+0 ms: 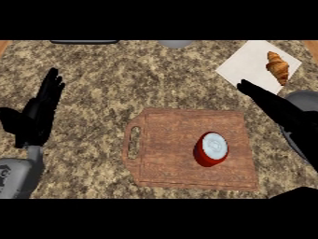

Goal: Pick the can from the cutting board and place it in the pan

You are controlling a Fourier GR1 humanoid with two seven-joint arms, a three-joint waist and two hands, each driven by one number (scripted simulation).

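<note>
A wooden cutting board (168, 158) is seen from above on a speckled stone surface (120, 84), its handle slot on its left side; a red can (211, 148) with a pale lid is stood on the board, right of the board's middle; the can is judged upright, its long axis rising from the board and its lid turned up towards the viewer, with only a strip of red wall shown at the lower left. The task is judged not yet begun; the can is untouched, and grasping, lifting and carrying to the pan are all left. A grey pan (311, 99) is glimpsed just right of the board, largely hidden by the right hand (288, 116); that hand is held with fingers straight, nothing clasped, apart from the can. The left hand (41, 107) is rested well left of the board, fingers straight and upward, nothing held. A croissant (278, 66) on a white sheet (247, 65) is laid beyond the board's far right corner.
</note>
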